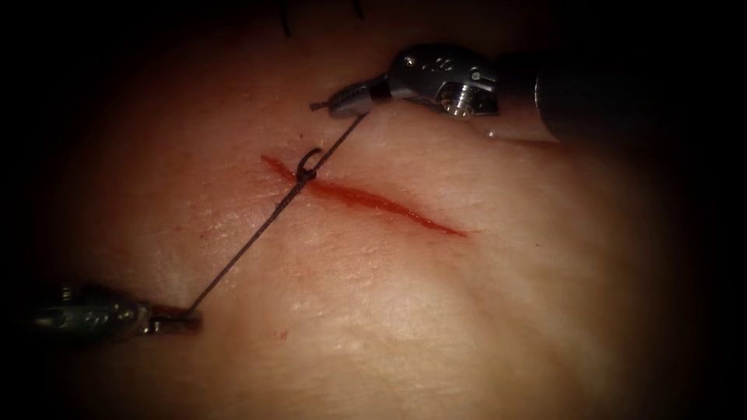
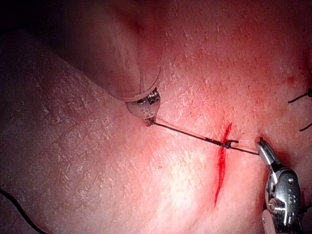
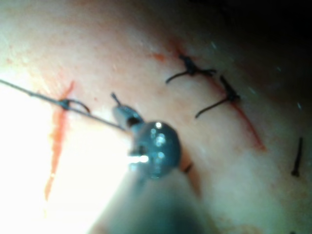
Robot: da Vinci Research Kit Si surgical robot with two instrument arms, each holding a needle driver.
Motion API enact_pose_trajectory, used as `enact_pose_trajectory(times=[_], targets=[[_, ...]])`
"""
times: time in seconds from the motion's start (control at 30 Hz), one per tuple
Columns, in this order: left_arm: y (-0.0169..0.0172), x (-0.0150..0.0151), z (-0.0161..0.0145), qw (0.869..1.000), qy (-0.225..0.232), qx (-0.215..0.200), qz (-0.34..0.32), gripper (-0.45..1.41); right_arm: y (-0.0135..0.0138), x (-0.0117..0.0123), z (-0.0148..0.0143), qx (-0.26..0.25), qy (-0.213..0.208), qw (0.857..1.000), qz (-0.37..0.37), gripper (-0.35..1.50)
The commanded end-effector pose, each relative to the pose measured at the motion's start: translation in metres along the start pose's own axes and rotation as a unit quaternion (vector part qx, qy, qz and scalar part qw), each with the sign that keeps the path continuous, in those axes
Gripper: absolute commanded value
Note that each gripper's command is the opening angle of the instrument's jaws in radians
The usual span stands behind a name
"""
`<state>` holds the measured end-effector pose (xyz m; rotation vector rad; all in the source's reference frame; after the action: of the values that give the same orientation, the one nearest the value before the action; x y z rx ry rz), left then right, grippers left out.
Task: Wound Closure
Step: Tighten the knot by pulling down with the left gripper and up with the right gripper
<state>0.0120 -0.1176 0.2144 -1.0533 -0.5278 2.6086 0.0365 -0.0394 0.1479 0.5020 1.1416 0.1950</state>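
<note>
Across the cut (image 1: 366, 198), each tool (image 1: 175, 319) (image 1: 342, 101) grips the taut thread (image 1: 249, 249).

endoscope: above-front, near cut (image 1: 366, 198) | wrist views: along shafts, very close | shared: cut, thread (image 1: 257, 241)

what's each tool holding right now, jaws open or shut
Left tool: shut on the thread, left of the cut.
Right tool: shut on the thread's other end, above the cut.
</note>
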Motion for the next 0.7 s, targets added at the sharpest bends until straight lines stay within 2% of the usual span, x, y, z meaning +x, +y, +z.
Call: enact_pose_trajectory(times=[0.03,0.23,0.57,0.7], targets=[[0.0008,-0.0003,0.0010,1.000,0.000,-0.003,-0.002,-0.45,0.0011,-0.0003,0.0003,-0.004,0.001,1.000,0.000,-0.35],[0.0023,-0.0018,0.0008,1.000,-0.002,-0.002,-0.007,-0.45,0.0017,-0.0010,-0.0004,-0.016,0.000,1.000,0.001,-0.35],[0.0026,-0.0017,0.0004,1.000,-0.003,-0.004,-0.007,-0.45,0.0012,-0.0018,0.0002,-0.016,0.003,1.000,-0.003,-0.35],[0.0028,-0.0007,-0.0007,1.000,-0.004,-0.007,-0.011,-0.45,0.0007,-0.0019,0.0007,-0.015,0.011,1.000,-0.003,-0.35]])
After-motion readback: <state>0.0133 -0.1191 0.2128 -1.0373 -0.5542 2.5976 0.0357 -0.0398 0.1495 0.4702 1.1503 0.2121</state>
